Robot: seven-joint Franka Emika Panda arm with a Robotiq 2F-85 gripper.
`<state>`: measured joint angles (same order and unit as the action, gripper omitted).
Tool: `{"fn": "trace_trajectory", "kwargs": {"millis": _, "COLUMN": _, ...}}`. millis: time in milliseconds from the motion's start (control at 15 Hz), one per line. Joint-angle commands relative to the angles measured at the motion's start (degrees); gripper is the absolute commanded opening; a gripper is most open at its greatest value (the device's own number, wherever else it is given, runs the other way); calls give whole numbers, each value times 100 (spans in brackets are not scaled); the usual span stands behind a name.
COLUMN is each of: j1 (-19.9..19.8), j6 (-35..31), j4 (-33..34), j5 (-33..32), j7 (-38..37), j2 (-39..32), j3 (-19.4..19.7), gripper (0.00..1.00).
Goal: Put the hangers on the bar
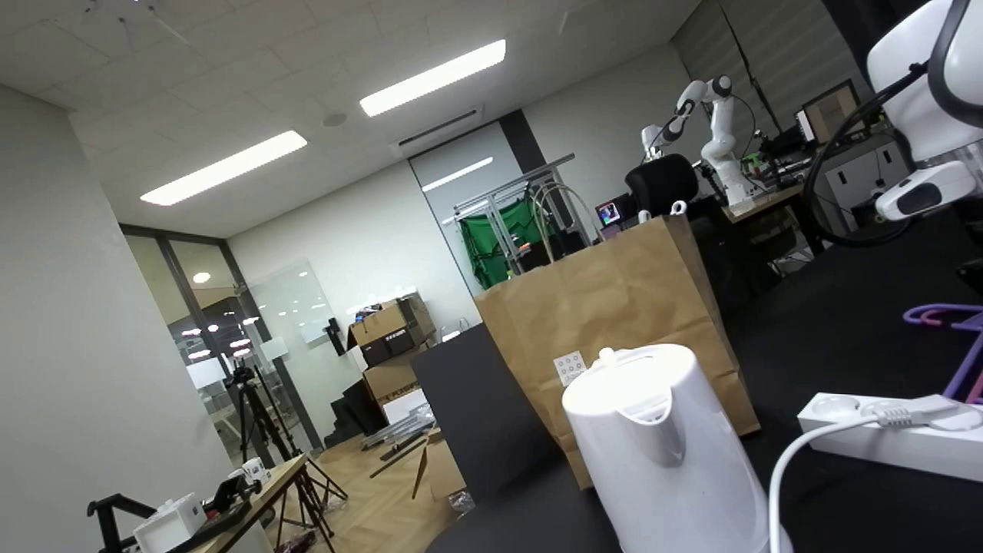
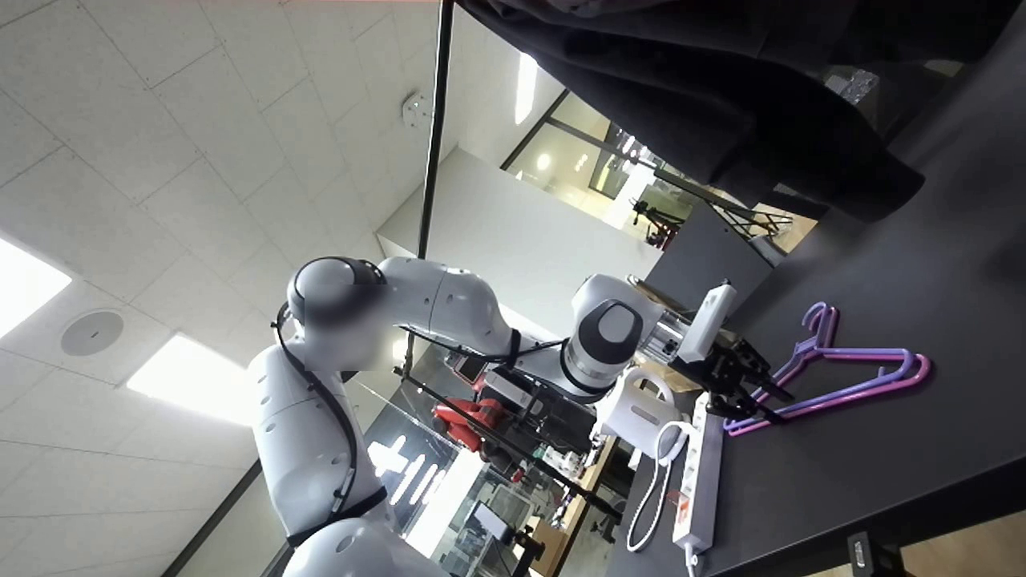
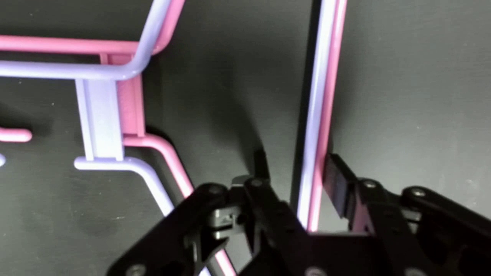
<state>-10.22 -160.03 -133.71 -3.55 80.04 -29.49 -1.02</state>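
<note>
Blk 2-finger gripper (image 3: 296, 165), tips apart; btwn them, long bars of thin lavender plastic triangular hanger (image 3: 101, 119) & pink twin (image 3: 132, 105) under.

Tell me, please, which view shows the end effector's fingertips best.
The wrist view, because the fingertips show close up, bars of the purple hanger and pink hanger between them. In an exterior view the end effector shows smaller, tips dark; in an exterior view the Panda arm is cropped, fingertips indistinct.
</note>
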Motion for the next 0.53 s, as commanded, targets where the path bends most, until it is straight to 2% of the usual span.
{"fn": "trace_trajectory", "kwargs": {"millis": 0, "j1": 20, "j6": 107, "j4": 55, "j5": -191, "j7": -339, "j2": 14, "j3": 31, "gripper": 11}}
{"fn": "trace_trajectory", "kwargs": {"millis": 67, "j1": 23, "j6": 121, "j4": 61, "j5": -198, "j7": -358, "j2": 11, "j3": 35, "gripper": 5}}
{"fn": "trace_trajectory", "kwargs": {"millis": 200, "j1": 23, "j6": 166, "j4": 72, "j5": -219, "j7": -404, "j2": 1, "j3": 37, "gripper": 0}}
{"fn": "trace_trajectory", "kwargs": {"millis": 267, "j1": 27, "j6": 193, "j4": 77, "j5": -245, "j7": -444, "j2": 3, "j3": 43, "gripper": 34}}
{"fn": "trace_trajectory", "kwargs": {"millis": 333, "j1": 23, "j6": 214, "j4": 82, "j5": -262, "j7": -465, "j2": 6, "j3": 38, "gripper": 33}}
{"fn": "trace_trajectory", "kwargs": {"millis": 467, "j1": 27, "j6": 268, "j4": 78, "j5": -275, "j7": -505, "j2": 32, "j3": 38, "gripper": 42}}
